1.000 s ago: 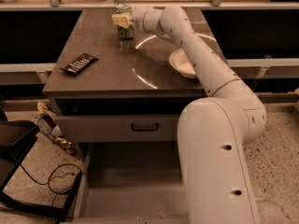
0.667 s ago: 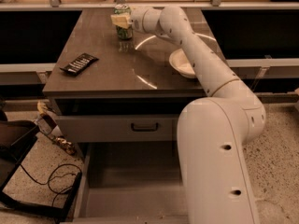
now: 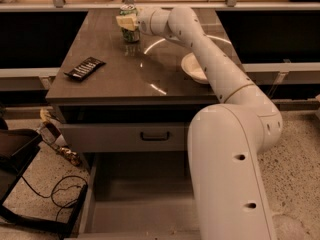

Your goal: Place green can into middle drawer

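The green can [image 3: 130, 33] stands upright at the far edge of the brown tabletop [image 3: 125, 79], its silver top showing. My gripper [image 3: 128, 21] reaches in from the right on the long white arm [image 3: 210, 69], and its pale fingers [image 3: 126, 22] clasp the can's upper half. The can's base sits at the tabletop. The middle drawer [image 3: 140, 204] is pulled out below the table, a deep grey tray with a plain floor. My arm's base covers its right part.
A white bowl [image 3: 194, 67] sits on the table's right side under my arm. A black flat object [image 3: 84, 68] lies at the table's left. A closed drawer front with a black handle [image 3: 154, 135] is above the open tray. Cables and a dark bag [image 3: 30, 184] lie on the floor at left.
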`<state>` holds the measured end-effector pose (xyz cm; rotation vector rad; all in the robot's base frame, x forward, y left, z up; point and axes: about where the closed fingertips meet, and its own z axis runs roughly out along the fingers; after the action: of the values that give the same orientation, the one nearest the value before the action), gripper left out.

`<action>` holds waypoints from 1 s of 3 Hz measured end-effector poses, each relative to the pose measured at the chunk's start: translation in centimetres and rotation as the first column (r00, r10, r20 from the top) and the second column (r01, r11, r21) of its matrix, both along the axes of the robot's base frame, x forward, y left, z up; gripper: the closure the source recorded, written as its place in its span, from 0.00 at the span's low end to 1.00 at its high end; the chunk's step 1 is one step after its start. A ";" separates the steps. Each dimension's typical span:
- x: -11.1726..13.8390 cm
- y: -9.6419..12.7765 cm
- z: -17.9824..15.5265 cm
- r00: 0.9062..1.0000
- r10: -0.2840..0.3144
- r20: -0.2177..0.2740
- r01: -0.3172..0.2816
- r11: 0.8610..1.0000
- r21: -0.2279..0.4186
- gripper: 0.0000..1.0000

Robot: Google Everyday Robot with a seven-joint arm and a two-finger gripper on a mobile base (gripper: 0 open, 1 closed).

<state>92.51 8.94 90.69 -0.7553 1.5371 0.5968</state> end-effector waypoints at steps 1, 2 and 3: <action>-1.5 -0.1 3.3 1.000 0.009 0.010 -0.009 1.000 0.009 1.00; -4.5 -1.3 7.9 0.999 0.021 0.045 -0.022 1.000 0.019 1.00; -9.2 -2.9 11.9 0.996 0.031 0.088 -0.033 0.999 0.018 1.00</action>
<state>83.36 6.07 102.60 -0.7825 1.4390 0.5943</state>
